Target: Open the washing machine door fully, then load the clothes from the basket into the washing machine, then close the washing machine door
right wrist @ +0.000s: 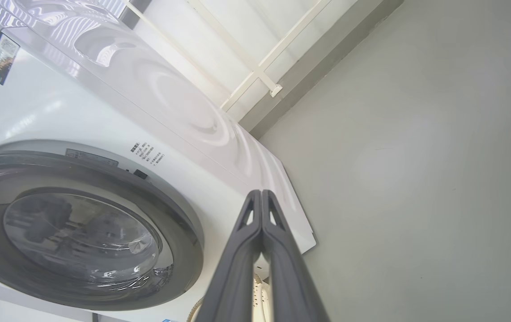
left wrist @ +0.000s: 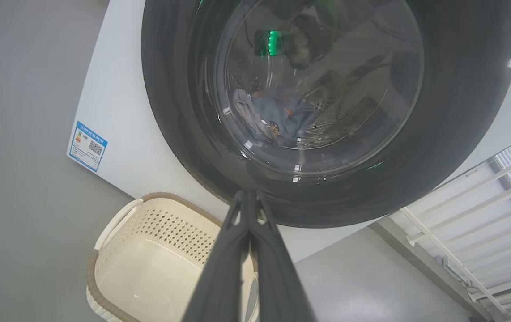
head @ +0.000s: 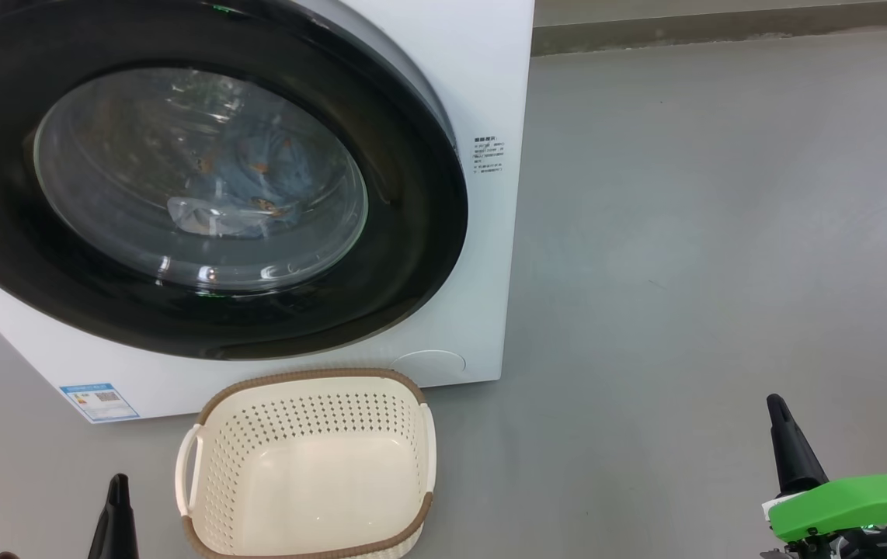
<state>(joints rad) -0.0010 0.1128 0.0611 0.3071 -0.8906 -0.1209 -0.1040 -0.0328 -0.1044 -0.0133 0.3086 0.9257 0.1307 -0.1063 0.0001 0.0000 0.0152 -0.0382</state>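
Clothes [head: 257, 171] lie behind the closed washing machine door [head: 412, 233], basket [head: 311, 375] at its 6 o'clock bare, so the left end effector [head: 119, 481] and right end effector [head: 777, 405] likely just idle, pinched together, empty.

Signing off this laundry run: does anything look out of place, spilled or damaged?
Nothing stands out. The washing machine door looks shut, the clothes lie inside behind its glass, and the basket stands upright and empty before the washing machine. No spill or damage shows.

grey floor [head: 684, 233] carries white washing machine [head: 482, 78]; cream basket [head: 311, 536] just before it.
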